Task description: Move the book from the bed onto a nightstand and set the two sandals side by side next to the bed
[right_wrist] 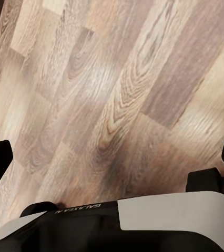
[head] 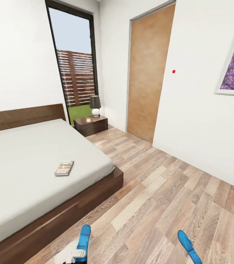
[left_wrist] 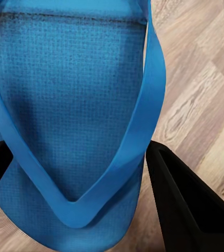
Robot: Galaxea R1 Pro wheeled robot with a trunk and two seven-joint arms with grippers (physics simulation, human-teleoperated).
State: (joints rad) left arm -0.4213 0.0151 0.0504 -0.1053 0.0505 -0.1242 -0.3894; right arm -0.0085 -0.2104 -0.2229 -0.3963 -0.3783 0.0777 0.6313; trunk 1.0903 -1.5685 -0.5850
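The book (head: 64,168) lay flat on the bed (head: 25,161) near its foot-end corner, well apart from the nightstand (head: 91,125), which carried a lamp (head: 95,105). 2 blue sandals were apart: the left sandal (head: 83,240) held in the left gripper near the bed frame, the right sandal (head: 187,246) on the wood floor farther out. The left gripper (left_wrist: 75,176) was closed, its black fingers (left_wrist: 185,205) gripping the left sandal's toe end. The right gripper (right_wrist: 112,157) hung spread wide over bare floor.
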